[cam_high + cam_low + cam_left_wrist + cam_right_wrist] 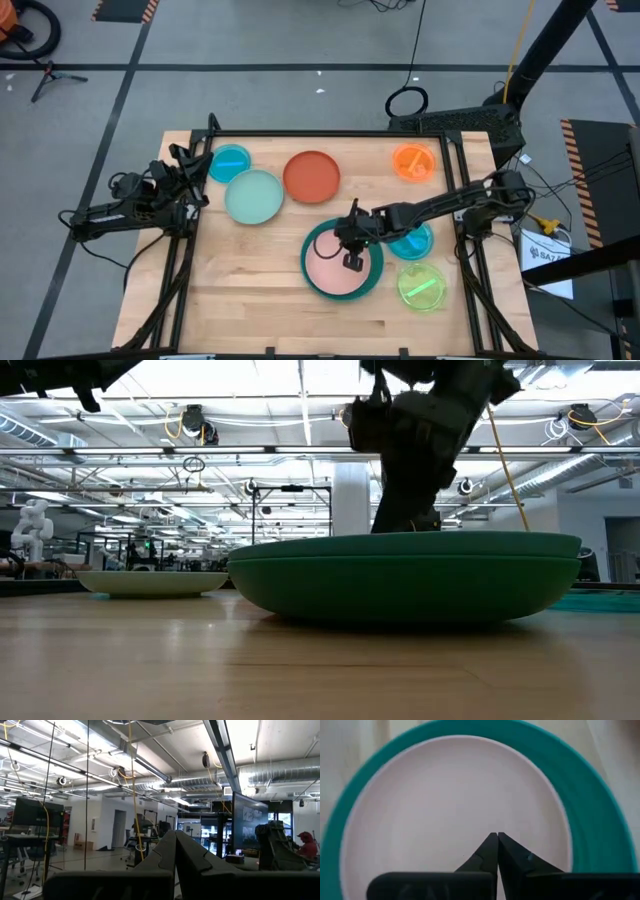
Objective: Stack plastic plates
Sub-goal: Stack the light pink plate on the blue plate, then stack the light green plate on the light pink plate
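Note:
A pink plate (338, 265) lies inside a large teal plate (312, 252), and the low view shows that teal plate (400, 545) nested on a dark green one (400, 590). My right gripper (352, 258) hovers over the pink plate (445, 810), pointing down, with its fingers shut and empty (497, 836). My left gripper (190, 185) waits at the table's left edge, shut (175, 834). Lying singly on the table are a mint plate (254, 196), a red-orange plate (312, 176), a small blue plate (229, 162), a small orange plate (414, 162) and a small lime plate (422, 287).
A small blue-teal plate (414, 242) lies partly under my right arm, just right of the stack. A black frame (330, 133) borders the table's far and side edges. Bare wood (250, 290) lies near the front left.

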You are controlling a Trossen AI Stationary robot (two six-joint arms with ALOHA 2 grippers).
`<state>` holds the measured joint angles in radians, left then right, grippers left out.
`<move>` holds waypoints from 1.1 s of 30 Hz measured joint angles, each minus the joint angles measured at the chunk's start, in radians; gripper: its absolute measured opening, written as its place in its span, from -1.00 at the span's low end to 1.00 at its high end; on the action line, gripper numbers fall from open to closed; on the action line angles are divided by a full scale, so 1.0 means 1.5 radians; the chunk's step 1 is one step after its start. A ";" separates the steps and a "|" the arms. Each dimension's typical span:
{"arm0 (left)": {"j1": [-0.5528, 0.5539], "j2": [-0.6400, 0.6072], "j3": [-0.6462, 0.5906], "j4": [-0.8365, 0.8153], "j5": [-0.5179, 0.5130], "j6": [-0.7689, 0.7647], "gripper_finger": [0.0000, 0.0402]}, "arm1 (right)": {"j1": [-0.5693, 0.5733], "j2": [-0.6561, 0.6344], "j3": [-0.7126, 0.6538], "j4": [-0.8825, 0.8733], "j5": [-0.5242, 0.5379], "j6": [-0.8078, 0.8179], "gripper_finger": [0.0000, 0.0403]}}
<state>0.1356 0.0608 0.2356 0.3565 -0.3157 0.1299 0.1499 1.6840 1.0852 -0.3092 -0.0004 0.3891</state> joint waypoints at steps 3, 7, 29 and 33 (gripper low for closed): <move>0.000 0.000 0.000 0.003 0.000 0.000 -0.97 | -0.005 0.000 -0.007 -0.007 0.004 -0.004 -0.99; 0.000 0.000 0.000 0.003 0.000 0.002 -0.97 | -0.006 0.000 -0.016 -0.049 0.022 -0.006 -0.99; 0.000 0.000 0.000 0.008 0.000 -0.003 -0.97 | -0.007 0.000 0.019 -0.150 0.052 -0.011 -1.00; 0.000 0.000 0.000 0.008 0.000 -0.005 -0.97 | 0.005 -0.004 0.022 -0.101 0.055 -0.072 -1.00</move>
<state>0.1356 0.0607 0.2352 0.3679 -0.3160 0.1219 0.1579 1.6779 1.1187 -0.4612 0.0822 0.2812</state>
